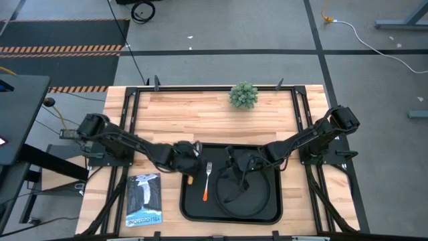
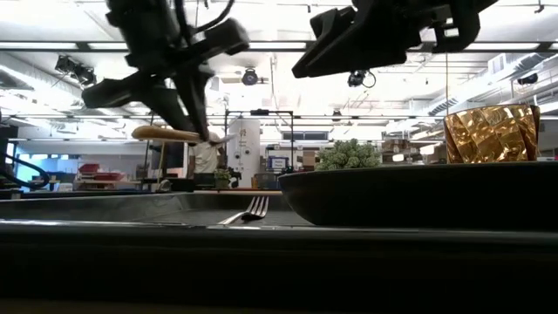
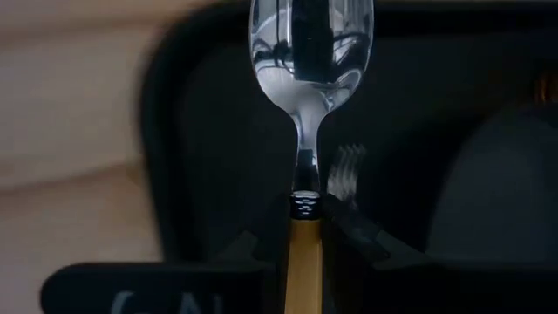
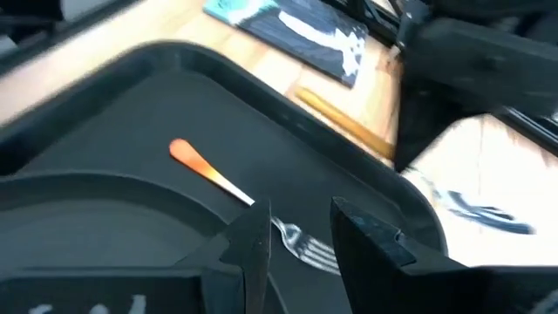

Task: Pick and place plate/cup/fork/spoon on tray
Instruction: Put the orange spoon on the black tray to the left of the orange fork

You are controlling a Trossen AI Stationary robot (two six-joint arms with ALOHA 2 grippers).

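The black tray (image 1: 194, 207) lies at the table's near middle. The fork (image 1: 207, 181) lies on its floor and also shows in the right wrist view (image 4: 218, 179). The round plate (image 1: 257, 201) rests on the tray's right part. In the low view the amber cup (image 2: 491, 133) stands behind the plate's rim (image 2: 418, 187), its base hidden. My left gripper (image 1: 189, 159) is shut on the spoon (image 3: 311, 52) over the tray's left edge. My right gripper (image 4: 301, 240) is open and empty above the plate's far side. My left gripper pinches the spoon between its two fingers where the tan handle meets the metal neck (image 3: 303, 228). The fingers come from above. The spoon is lifted clear and lies about level, its handle end (image 2: 161, 133) sticking out beside the fingers and its bowl over the tray.
A blue-and-white booklet (image 1: 144, 199) lies on the table left of the tray. A small green plant (image 1: 243, 94) stands at the far middle. Bare wood lies between the plant and the tray.
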